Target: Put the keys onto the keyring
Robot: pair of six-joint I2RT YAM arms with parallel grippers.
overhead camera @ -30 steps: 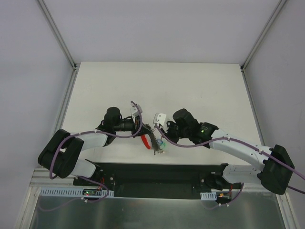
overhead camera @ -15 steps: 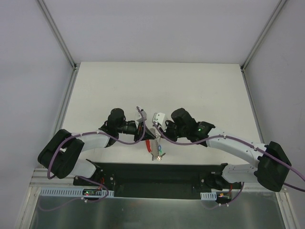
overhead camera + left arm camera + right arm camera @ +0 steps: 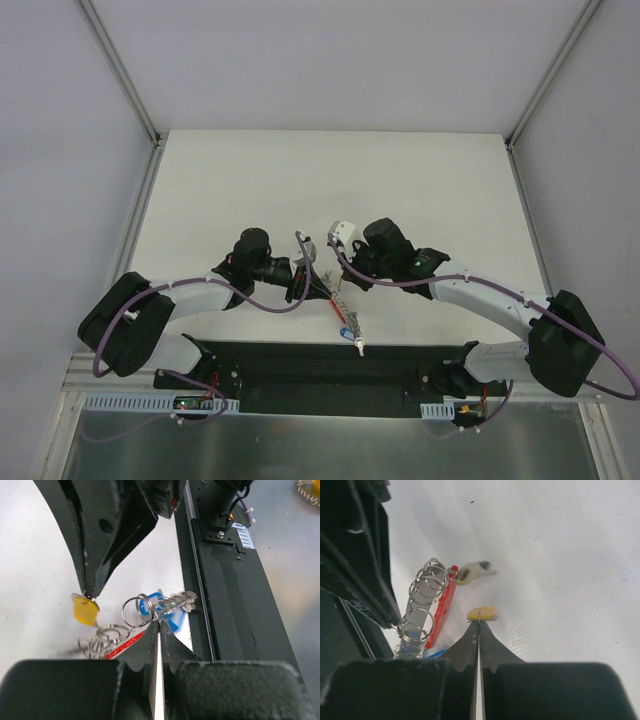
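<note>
My left gripper point(image 3: 159, 622) is shut on a thin metal ring point(image 3: 137, 611) of the keyring, whose red band point(image 3: 128, 645) lies just left of the jaws. A blue-capped key point(image 3: 161, 605) and several loose rings point(image 3: 100, 637) hang with it. My right gripper point(image 3: 479, 621) is shut on the yellow-capped key point(image 3: 481, 613), held beside the red band point(image 3: 442, 607) and its grey piece point(image 3: 419, 616). In the top view both grippers, left point(image 3: 312, 287) and right point(image 3: 338, 290), meet near the table's front edge, with the blue key point(image 3: 347, 328) dangling below them.
The black base rail point(image 3: 330, 365) runs along the near edge right under the dangling keys. A blurred pale key point(image 3: 476, 572) swings past the red band. The left arm's black fingers point(image 3: 350, 555) fill the left side of the right wrist view.
The left gripper has shifted right and closer to the right one. The bunch of keys has swung down and right, toward the black rail. Both jaws stayed shut.
</note>
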